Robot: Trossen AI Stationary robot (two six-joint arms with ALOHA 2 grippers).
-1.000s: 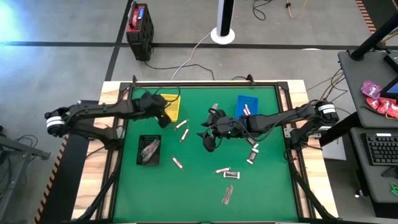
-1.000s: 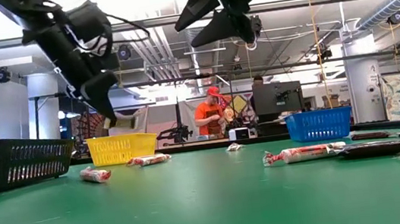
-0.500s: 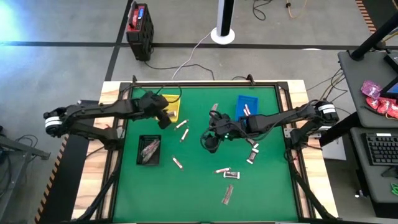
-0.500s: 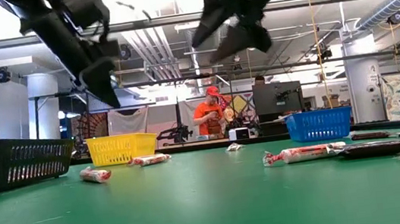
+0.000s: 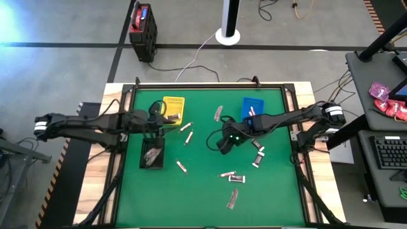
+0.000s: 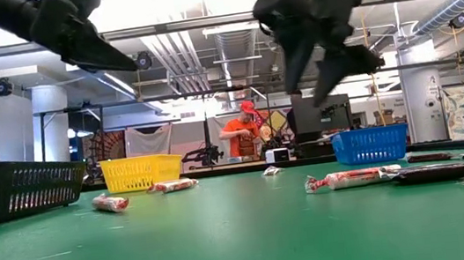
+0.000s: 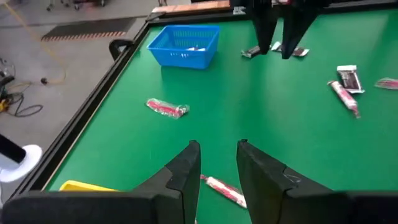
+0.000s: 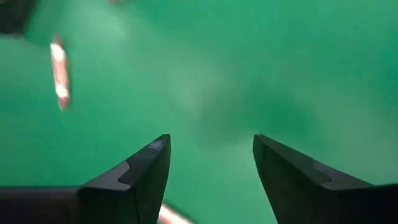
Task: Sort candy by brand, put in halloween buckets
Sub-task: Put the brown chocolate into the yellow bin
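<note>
Green table [image 5: 203,191] centre-frame carries scattered candy [image 5: 228,174], and I judge myself between picks: right gripper [image 5: 224,144] hangs mid-frame, jaws apart and empty, left gripper [image 5: 166,117], jaws apart, beside the yellow bucket [image 5: 173,102]; next I descend on a bar.

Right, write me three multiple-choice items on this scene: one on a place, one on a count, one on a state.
1. Where is the blue bin?
A. On the right arm's side
B. On the left arm's side
C. On the floor

2. How many bins are there?
A. Two
B. Three
C. Four

3. The right gripper is:
A. Open and empty
B. Shut on a candy
C. Shut on a bin's rim

Answers: 1 A, as the high view shows it beside the right arm. 2 B, a yellow bin, the blue bin and a black bin. 3 A, its fingers stand apart over bare green.
</note>
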